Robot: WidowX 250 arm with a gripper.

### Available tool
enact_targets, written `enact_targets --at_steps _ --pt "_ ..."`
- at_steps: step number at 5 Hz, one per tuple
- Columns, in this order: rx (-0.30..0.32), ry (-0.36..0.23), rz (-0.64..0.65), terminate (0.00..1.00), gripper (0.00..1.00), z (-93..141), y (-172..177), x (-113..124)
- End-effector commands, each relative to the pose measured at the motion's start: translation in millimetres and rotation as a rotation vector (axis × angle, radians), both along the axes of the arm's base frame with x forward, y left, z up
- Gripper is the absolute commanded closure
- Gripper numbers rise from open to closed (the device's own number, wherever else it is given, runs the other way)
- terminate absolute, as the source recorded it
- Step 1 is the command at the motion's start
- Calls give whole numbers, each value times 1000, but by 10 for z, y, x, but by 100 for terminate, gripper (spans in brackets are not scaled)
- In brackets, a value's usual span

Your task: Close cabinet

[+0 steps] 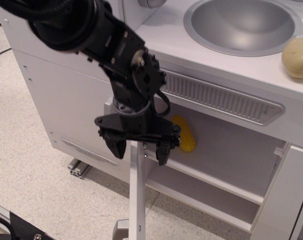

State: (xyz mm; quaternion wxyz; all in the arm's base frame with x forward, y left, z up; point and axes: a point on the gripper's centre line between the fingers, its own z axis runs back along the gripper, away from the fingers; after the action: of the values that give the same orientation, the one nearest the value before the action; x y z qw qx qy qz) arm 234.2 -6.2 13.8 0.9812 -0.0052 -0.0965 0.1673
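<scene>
The cabinet (216, 165) is a white compartment under the counter with an inner shelf (206, 175). Its flat white door (136, 200) stands wide open, seen edge-on, swung out toward the camera. My black gripper (139, 150) is open and hangs just above the door's top edge, one finger (115, 146) left of the door and one finger (162, 152) right of it. A yellow object (184, 136) lies on the shelf inside. The door's handle (119, 229) shows only partly at the bottom.
A grey sink bowl (244, 25) is set in the counter, with a beige potato-like object (297, 56) to its right. A grey vent grille (221, 97) runs above the compartment. A taller white door (66, 110) is to the left. A speckled floor (36, 185) lies below.
</scene>
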Motion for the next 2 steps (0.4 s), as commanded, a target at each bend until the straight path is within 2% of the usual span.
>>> enact_targets --at_steps 1,2 --pt "-39 -1 31 0 0 -183 -349 127" --pt "-65 8 56 0 0 -207 -652 257"
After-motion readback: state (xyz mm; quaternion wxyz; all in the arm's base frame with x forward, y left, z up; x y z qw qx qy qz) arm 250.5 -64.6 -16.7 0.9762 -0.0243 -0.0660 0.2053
